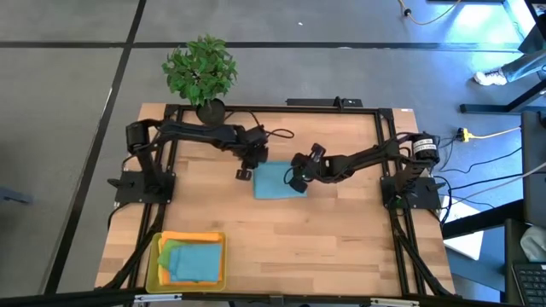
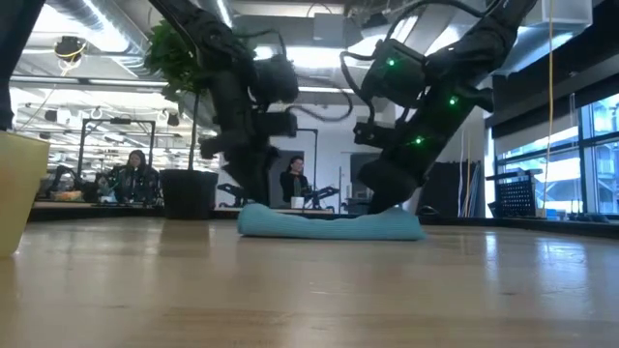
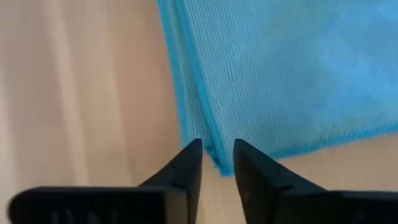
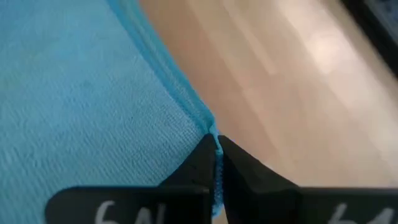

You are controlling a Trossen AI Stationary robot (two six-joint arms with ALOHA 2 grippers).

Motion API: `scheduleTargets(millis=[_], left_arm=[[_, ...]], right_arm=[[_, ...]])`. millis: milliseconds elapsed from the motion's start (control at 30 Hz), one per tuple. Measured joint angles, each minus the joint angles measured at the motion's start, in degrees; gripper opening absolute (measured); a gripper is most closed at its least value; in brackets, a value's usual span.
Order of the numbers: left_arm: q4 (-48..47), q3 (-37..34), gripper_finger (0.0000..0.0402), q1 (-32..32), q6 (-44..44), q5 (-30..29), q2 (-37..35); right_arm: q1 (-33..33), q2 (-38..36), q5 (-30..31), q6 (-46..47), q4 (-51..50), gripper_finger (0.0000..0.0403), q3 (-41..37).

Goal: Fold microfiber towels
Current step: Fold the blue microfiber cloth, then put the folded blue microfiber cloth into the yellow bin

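Right gripper clamps teal towel corner; left gripper, jaws slightly apart, sits at the opposite corner

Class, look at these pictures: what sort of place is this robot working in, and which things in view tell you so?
Probably a robotics lab or open workshop: a wooden table in a black frame, exposed ceiling ducts, and people seated at benches behind.

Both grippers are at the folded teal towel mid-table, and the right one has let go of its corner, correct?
Not quite. The right gripper is shut on a corner of the teal towel, as the right wrist view shows. The left gripper is at the towel too, fingers slightly apart at its edge.
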Motion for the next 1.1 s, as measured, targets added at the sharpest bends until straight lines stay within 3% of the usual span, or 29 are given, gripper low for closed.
scheduleTargets(millis=[200, 533, 633, 800, 1000, 1100], left_arm=[[0.6, 0.1, 0.0112, -0.6, -1.1, -4.2, -3.4], [-1.0, 0.1, 0.0115, -3.7, -4.3, -4.5, -8.3], [-1.4, -0.1, 0.0114, -5.7, -6.5, -2.6, -8.2], [7.2, -5.4, 0.0113, -11.5, -7.2, 0.3, -7.6], [16.4, -10.0, 0.0118, -17.5, -4.9, -7.4, -7.6], [19.1, -11.0, 0.0118, -18.0, -5.5, -7.4, -7.6]], right_arm=[[-0.1, -0.3, 4.6, 0.0, -1.0, 0.008, 0.6], [0.0, -8.2, 5.3, 0.1, -4.8, 0.0189, 0.9], [0.5, -10.6, 3.5, -0.7, -4.9, 0.0197, 0.1], [3.4, -12.9, -2.7, -3.4, 0.8, 0.0189, -5.4], [8.5, -13.2, -4.9, -3.8, 10.4, 0.0173, -13.2], [9.7, -13.2, -4.9, -1.9, 19.2, 0.017, -17.1]])
